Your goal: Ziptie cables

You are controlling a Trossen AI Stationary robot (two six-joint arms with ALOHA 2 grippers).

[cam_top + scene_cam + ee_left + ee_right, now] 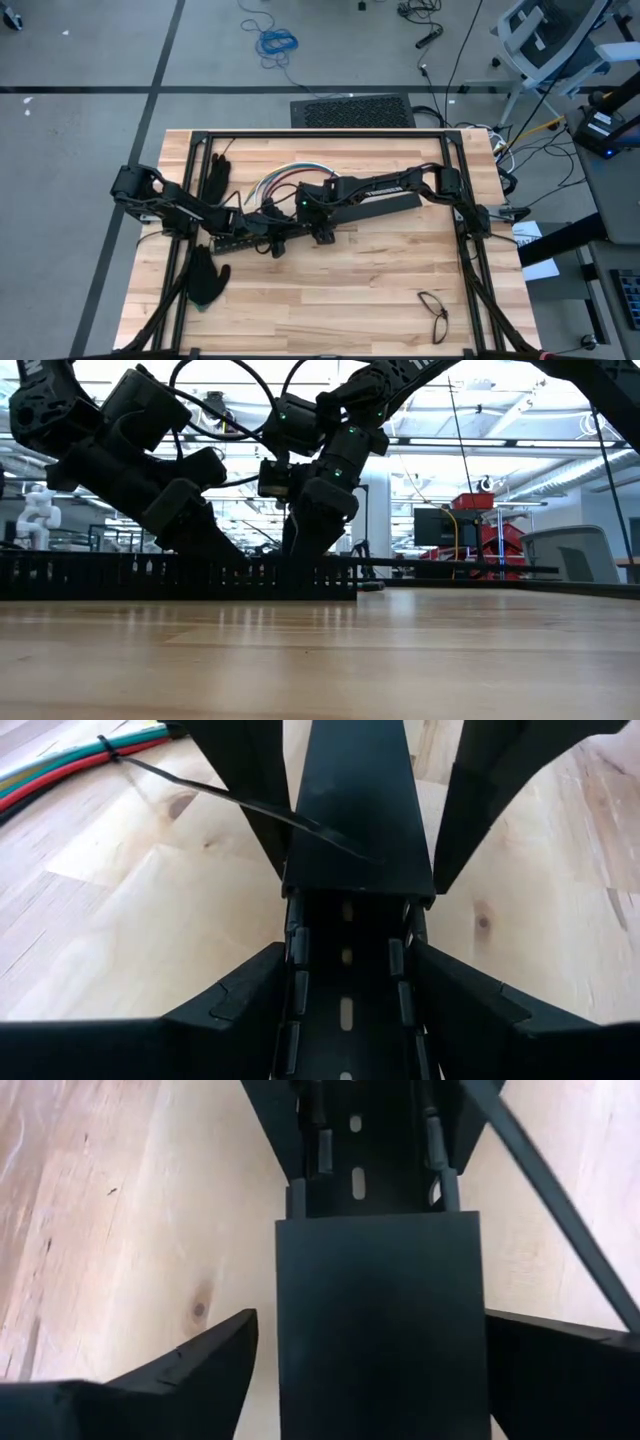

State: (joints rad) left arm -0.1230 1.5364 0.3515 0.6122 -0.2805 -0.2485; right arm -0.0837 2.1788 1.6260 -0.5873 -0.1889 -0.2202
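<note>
The cables (60, 770), red, blue, green and yellow, lie bundled on the wood (285, 178). A thin dark ziptie (240, 805) is looped round them, and its free end lies across a flat black cover (355, 810). The cover lies on a black slotted bar (345, 1010). My left gripper (345, 960) is shut on that bar. My right gripper (370, 1315) is open, with a finger on either side of the cover (380, 1340). Bare wood shows beside one finger. Whether the other touches the cover's edge I cannot tell. My left gripper pinches the slotted bar by its two toothed side walls (292, 990) between its two fingers, next to the cover's near end. The fingers slant down from the table's left and run along the bar. The bar lies flat on the table.
Two black gloves (216, 180) (206, 277) lie at the table's left. A pair of glasses (432, 312) lies near the front right. The flat black cover reaches on under the right arm. A black frame (320, 133) runs round the table's edges.
</note>
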